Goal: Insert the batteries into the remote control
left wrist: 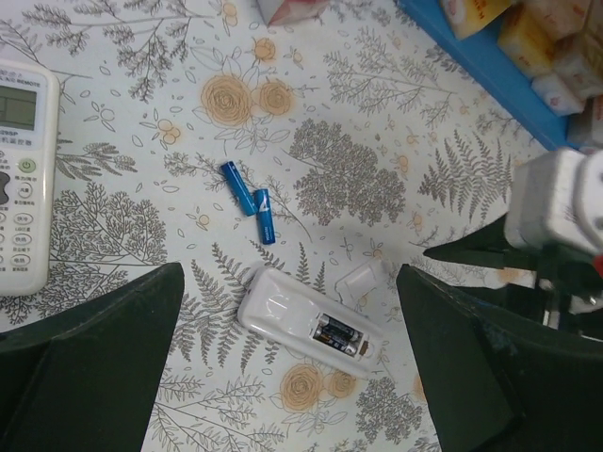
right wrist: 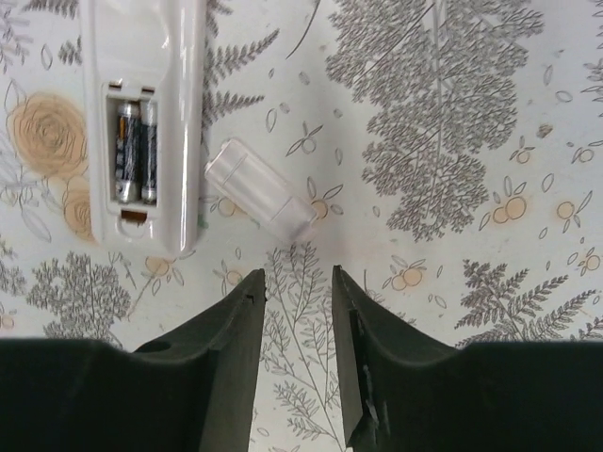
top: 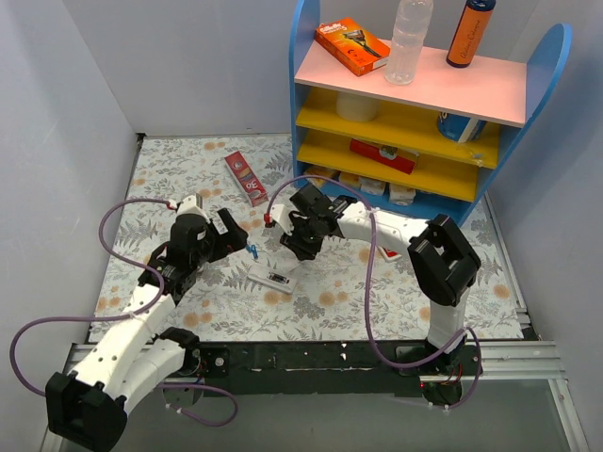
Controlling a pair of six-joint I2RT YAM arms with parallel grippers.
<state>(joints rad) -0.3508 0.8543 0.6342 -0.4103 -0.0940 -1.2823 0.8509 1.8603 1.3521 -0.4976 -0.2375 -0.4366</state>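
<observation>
r pincer [right wrist: 297, 282]: jaws only a narrow gap apart, nothing between them, hanging over the floral mat [right wrist: 452, 141]. the remote control [right wrist: 146, 56] lies face down ahead of it & off to the left in the wrist view. its back bay is uncovered, w/ two dark batteries [right wrist: 137, 151] side by side inside. a loose white cover [right wrist: 256, 191] lies on the mat just ahead of the fingertips, right beside the remote; touching it or not, can't tell.

l pincer [left wrist: 290, 273]: jaws spread wide, holding nothing. the remote lies slanted on the mat just ahead, between the two fingers, bay end nearer the right-hand finger, cover just beyond it. two small blue cylinders [left wrist: 237, 186] lie further ahead, a bit left, near each other & apart from the remote. a 2nd white remote [left wrist: 21, 188] w/ a screen lies ahead of the left-hand finger, at the view's edge.
</observation>
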